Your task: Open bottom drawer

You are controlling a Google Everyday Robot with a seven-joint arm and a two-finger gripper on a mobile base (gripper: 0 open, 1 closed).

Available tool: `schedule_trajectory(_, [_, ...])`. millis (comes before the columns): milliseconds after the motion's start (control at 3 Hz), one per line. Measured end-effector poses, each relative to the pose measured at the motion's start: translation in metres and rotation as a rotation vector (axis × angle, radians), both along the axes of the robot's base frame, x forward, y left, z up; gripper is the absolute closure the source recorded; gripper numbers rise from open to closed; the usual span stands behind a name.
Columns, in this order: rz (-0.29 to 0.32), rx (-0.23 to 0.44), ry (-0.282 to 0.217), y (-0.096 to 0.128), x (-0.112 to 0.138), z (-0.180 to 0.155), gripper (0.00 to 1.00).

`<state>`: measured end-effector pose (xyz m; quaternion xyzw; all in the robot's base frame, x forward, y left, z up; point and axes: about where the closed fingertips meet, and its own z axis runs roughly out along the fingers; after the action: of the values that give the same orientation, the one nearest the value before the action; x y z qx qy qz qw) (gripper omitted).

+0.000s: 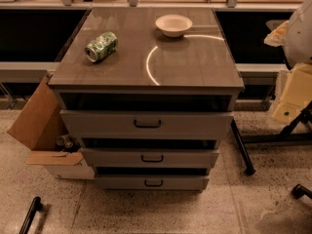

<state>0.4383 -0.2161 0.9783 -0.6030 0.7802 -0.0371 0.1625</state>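
The grey cabinet stands in the middle of the camera view with three stacked drawers. The bottom drawer is the slimmest front, just above the floor, with a small dark bar handle at its centre. It sits set back under the mid-sized drawer, with a dark gap above it. The tallest drawer is on top. My arm shows as a pale shape at the right edge. My gripper hangs there, well to the right of the cabinet and above the bottom drawer's height, touching nothing.
A crushed green can and a white bowl lie on the cabinet top. An open cardboard box stands against the cabinet's left side. Black furniture legs stand to the right. A dark bar lies on the speckled floor at front left.
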Motion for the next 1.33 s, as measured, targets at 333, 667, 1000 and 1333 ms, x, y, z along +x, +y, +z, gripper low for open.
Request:
schedule_trajectory(333, [0.002,0.002,0.001,0.001,0.000,-0.002,0.00])
schedule_trajectory(667, [0.038,0.032,0.029,0.014,0.006,-0.043,0.00])
schedule_trajectory(1000, [0.091,0.106,0.059,0.036,0.006,-0.104,0.00])
schedule_trajectory(1333, [0.112,0.208,0.084,0.058,0.000,-0.164,0.00])
